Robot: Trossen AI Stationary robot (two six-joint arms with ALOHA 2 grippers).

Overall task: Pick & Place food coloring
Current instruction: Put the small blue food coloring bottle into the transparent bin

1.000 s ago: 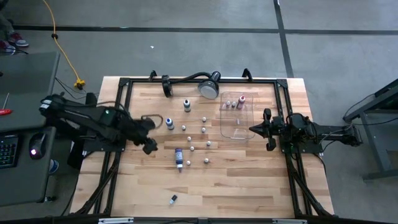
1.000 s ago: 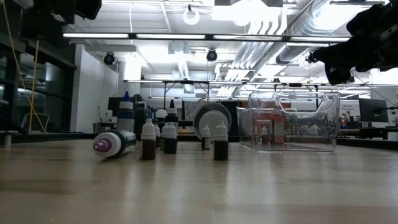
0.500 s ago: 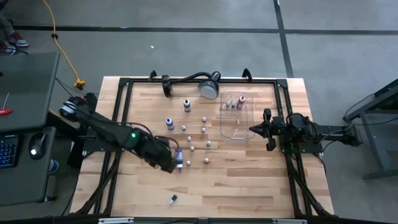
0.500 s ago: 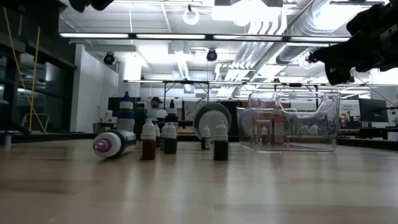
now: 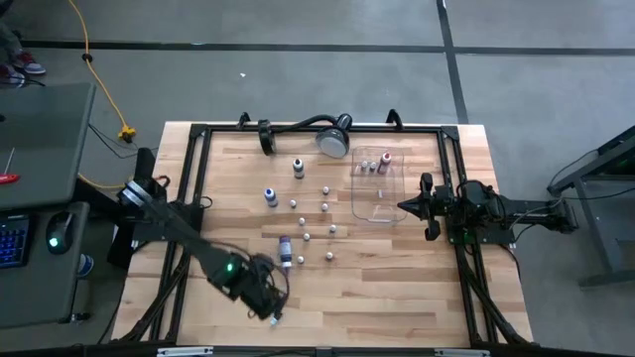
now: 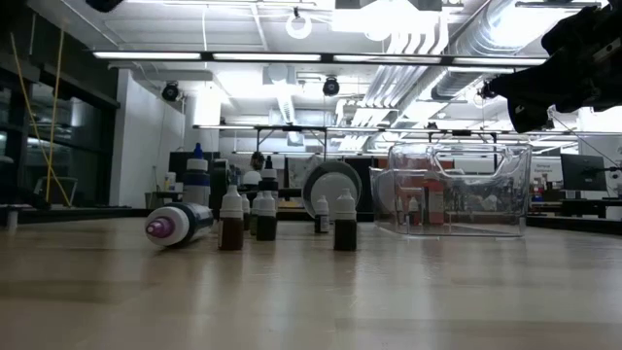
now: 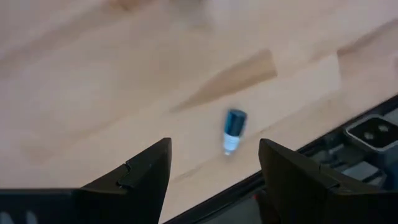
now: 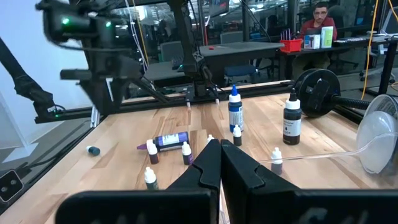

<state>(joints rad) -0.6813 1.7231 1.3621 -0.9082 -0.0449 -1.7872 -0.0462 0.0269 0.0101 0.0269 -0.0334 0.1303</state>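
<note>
My left end effector [image 5: 266, 300] hangs over the near part of the bench [image 5: 397, 288], fingers spread wide, right above a small blue bottle with a white cap [image 7: 233, 129] lying on its side. Only my left wrist view shows that bottle clearly, framed between my two dark fingers [image 7: 140, 177] and close to the bench's edge rail; from above it is just a speck beside my wrist.

My right end effector [image 5: 405, 206] waits at the right side of the bench, just beside the clear tray [image 5: 378, 208], fingers pressed together with nothing between them, as the right wrist view shows.

The high view lets me count the rest of the food coloring: two larger bottles [image 5: 269, 194] standing, one blue and one black, one large purple-bodied bottle [image 5: 285, 246] lying on its side, and what look like eight or so tiny white-capped bottles [image 5: 307, 237] scattered mid-bench, though they are too small to count surely. About three more bottles [image 5: 375, 163] stand in the tray's far end. The low view shows what the overhead one hides: the tiny bottles [image 6: 231, 222] have dark bodies. The silver lamp head [image 5: 334, 139] sits at the far edge. I can read no label on any bottle.
</note>
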